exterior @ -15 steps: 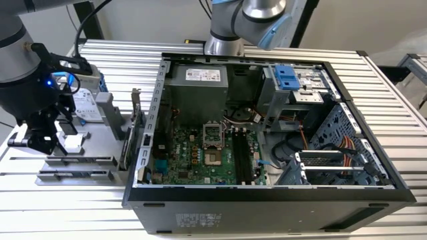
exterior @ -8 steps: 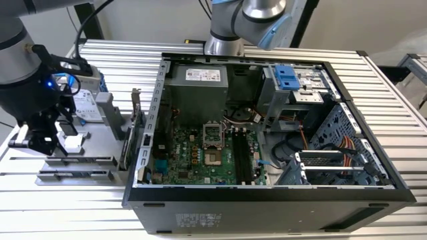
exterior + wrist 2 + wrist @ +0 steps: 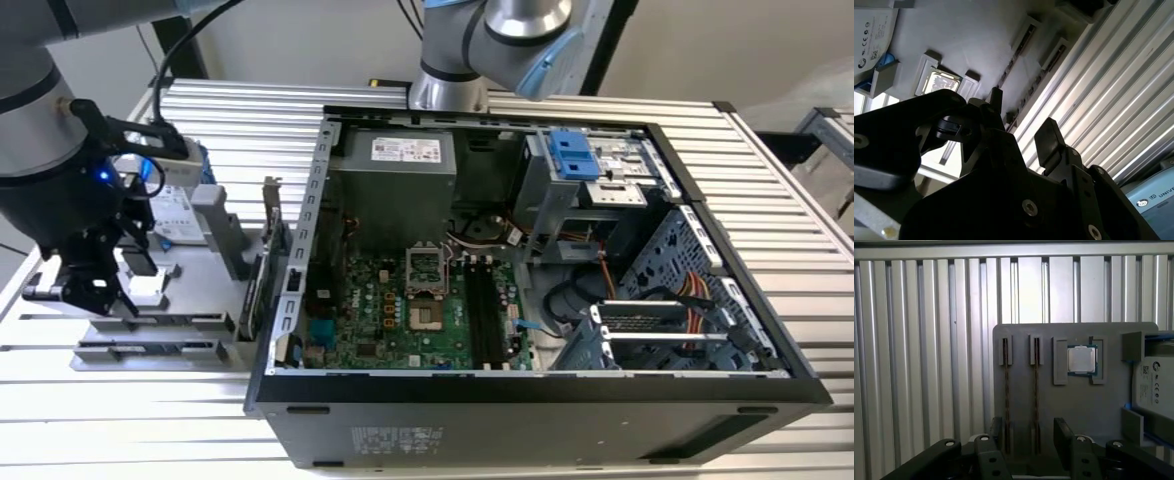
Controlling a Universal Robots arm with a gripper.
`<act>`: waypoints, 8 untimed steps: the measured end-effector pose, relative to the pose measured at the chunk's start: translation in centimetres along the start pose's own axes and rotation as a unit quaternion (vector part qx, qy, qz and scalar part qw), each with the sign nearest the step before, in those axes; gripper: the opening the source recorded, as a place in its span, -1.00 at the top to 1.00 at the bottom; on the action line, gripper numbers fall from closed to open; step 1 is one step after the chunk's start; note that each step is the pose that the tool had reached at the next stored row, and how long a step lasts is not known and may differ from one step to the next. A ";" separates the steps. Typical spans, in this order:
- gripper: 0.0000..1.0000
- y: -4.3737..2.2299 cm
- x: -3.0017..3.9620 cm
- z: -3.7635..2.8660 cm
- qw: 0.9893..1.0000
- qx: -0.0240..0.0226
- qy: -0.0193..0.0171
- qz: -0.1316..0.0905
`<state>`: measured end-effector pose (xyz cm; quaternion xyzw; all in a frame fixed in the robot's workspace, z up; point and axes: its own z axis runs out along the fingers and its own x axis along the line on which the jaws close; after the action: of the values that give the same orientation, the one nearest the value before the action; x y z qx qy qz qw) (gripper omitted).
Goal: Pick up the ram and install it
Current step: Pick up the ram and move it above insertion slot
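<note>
Overhead, end effector (image 3: 1028,426) spread wide, ram (image 3: 1036,390) beneath

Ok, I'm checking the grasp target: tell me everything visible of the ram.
Two ram sticks stand on edge, parallel, in slots of the grey holder. They look thin, dark, brownish along the top edge, with ends seated in grey clips. The open fingers hover over them, seemingly touching neither.

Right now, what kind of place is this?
Likely a robotics lab bench for computer assembly: an open black desktop computer case on a ribbed aluminium table, beside a grey tray holding two thin dark memory sticks.
</note>
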<state>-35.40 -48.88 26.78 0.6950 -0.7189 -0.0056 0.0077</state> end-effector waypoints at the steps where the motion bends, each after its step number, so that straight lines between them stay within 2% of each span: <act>1: -1.00 0.00 0.03 0.05 1.000 0.000 0.000 0.000; 8: -1.00 -0.06 0.23 0.41 1.000 0.000 0.000 0.000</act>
<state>-35.35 -49.11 26.37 0.6950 -0.7189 -0.0055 0.0077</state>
